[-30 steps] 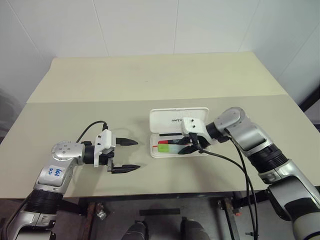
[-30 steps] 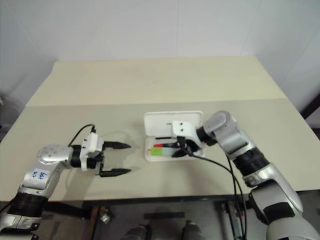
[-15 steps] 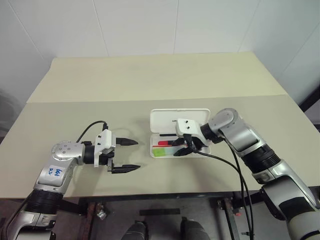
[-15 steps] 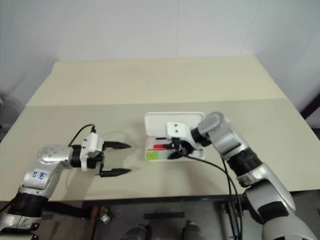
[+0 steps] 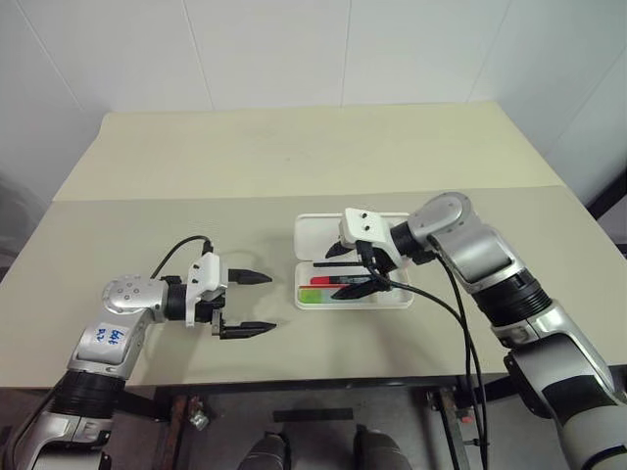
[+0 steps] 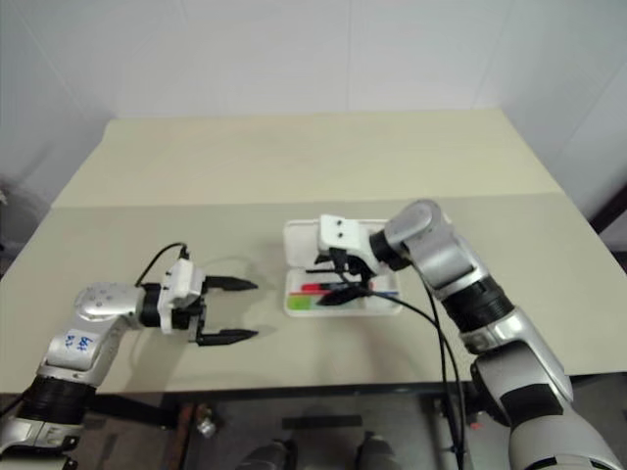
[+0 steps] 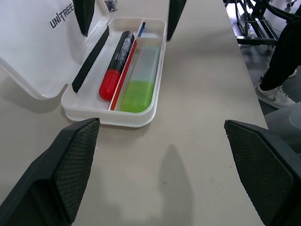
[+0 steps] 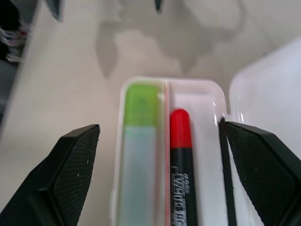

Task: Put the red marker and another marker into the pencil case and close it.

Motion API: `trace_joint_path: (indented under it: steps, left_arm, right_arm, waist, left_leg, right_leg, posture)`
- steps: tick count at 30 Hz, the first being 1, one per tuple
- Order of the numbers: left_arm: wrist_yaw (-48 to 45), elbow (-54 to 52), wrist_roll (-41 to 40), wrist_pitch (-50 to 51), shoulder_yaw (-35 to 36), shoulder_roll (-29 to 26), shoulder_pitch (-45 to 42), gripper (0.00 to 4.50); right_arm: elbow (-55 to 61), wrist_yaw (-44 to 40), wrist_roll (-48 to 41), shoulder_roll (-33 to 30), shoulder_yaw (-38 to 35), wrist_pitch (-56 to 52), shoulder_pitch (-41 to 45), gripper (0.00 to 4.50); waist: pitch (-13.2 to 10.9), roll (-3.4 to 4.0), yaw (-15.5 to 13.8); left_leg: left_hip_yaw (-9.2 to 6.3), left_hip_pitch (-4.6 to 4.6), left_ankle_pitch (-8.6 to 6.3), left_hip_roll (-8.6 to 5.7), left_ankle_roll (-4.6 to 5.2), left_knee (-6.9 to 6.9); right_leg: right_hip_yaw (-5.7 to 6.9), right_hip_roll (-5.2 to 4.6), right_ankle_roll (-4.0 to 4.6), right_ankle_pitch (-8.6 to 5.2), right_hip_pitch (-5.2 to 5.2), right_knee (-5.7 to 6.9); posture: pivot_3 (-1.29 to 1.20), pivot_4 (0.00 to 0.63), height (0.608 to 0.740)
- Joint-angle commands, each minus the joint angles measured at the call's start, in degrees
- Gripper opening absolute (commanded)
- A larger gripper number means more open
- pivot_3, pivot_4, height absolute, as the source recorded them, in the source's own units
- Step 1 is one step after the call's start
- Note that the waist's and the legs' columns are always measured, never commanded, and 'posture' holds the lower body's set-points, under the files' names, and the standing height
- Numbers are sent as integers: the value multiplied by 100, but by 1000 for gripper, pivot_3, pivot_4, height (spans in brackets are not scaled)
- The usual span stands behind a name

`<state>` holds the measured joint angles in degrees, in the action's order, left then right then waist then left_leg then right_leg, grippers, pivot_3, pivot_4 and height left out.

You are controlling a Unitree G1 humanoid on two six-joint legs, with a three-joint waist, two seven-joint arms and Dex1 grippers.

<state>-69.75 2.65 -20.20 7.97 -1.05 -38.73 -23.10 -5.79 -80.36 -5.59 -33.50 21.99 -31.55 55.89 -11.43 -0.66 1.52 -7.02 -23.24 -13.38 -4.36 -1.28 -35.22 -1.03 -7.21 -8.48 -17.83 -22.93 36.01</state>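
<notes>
The white pencil case (image 5: 315,231) lies open on the table, its lid (image 7: 37,47) folded back. In its tray lie the red marker (image 7: 117,59) and, beside it, the lime-green marker (image 7: 138,80), each in its own lane. My right gripper (image 5: 335,272) hovers just above the tray, open, with nothing between its fingers (image 8: 51,183). Off to the left of the case my left gripper (image 5: 268,303) stands open and empty, pointing at the case without touching it.
The beige table (image 5: 294,157) stretches far behind the case and to its right. Its front edge runs close below both grippers. A black cable (image 5: 460,323) hangs from my right wrist across the table's front.
My right gripper has opened, let go of the lime-green marker in the tray and risen a little above it. The left arm has stayed still.
</notes>
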Motion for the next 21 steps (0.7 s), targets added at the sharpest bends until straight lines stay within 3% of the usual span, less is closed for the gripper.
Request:
trace_joint_path:
  steps: [1, 12, 21]
  left_arm:
    - [-60, -77, -79, -60, 35, 4, -99, 4500]
    - [-108, -111, -152, 70, -40, 207, -320, 4500]
    - [-183, 145, -131, 79, -161, 379, -662, 4500]
  right_arm:
    - [804, -199, -613, -396, -541, -551, -267, 4461]
    - [1781, 967, -1353, -1524, -2225, -1790, -2054, 4461]
    - [1698, 3086, -1361, -1124, -3950, -2032, -3074, 4461]
  waist:
    - [1, -1, -18]
    - [2, -4, -80]
    - [4, -7, -158]
  left_leg:
    - [-1, -1, 0, 0, 0, 0]
    - [10, -2, -4, -1, 6, -2]
    - [35, 1, -3, -1, 7, -8]
  right_leg:
    - [1, 0, 0, 0, 1, -1]
    - [-4, -2, 1, 0, 2, -3]
    - [-8, -1, 2, 3, 7, -2]
  posture:
    - [0, 150, 740]
    - [0, 150, 740]
    - [0, 150, 740]
